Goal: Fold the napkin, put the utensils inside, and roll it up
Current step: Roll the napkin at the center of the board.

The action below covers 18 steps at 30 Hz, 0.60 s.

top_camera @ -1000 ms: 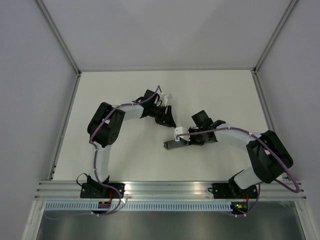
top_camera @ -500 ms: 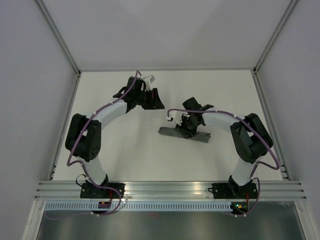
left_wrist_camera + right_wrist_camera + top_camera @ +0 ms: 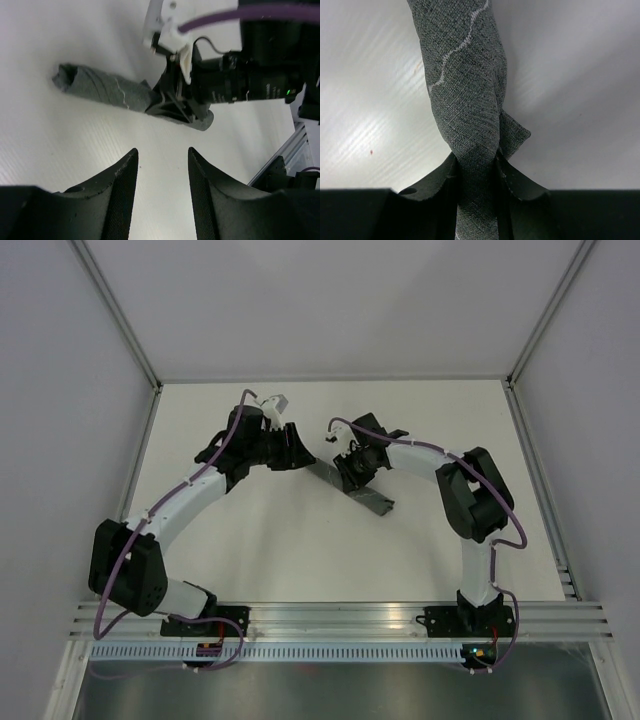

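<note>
Overhead view: lighting is bright, even and diffuse; the white table (image 3: 300,550) carries only faint, soft shadows beneath the arms (image 3: 180,505), and focus is sharp. Left wrist view: glare washes out the table's upper left; the left claw (image 3: 162,150) is dark, underexposed and slightly blurred. Right wrist view: streaked reflections at left, a soft shadow right of the napkin (image 3: 465,75), weave crisp.

The right gripper (image 3: 476,170) is closed across the rolled napkin (image 3: 465,75), partway along it, with one finger pressing on each side. The left gripper (image 3: 162,155) hangs near the napkin's far end with its jaws parted, holding nothing. Both arms reach forward towards the napkin, elbows bent outward.
</note>
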### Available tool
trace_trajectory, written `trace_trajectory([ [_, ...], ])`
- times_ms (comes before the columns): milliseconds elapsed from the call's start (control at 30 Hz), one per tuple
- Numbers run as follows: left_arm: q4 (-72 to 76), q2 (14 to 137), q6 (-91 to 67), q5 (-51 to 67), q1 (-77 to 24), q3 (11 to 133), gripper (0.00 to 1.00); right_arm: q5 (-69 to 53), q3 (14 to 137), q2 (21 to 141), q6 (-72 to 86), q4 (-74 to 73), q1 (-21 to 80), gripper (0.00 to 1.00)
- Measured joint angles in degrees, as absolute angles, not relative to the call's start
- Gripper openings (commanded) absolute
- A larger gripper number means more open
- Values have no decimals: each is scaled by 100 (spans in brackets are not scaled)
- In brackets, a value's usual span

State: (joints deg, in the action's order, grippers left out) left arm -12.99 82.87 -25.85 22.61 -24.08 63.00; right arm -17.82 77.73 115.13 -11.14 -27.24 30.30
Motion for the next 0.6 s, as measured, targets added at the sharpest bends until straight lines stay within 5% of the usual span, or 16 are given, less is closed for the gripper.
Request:
trace_trajectory([
  [600, -1035, 8418, -3190, 1525, -2888, 5352, 49, -1868, 8077, 12110, 1925, -1157, 2711, 1],
])
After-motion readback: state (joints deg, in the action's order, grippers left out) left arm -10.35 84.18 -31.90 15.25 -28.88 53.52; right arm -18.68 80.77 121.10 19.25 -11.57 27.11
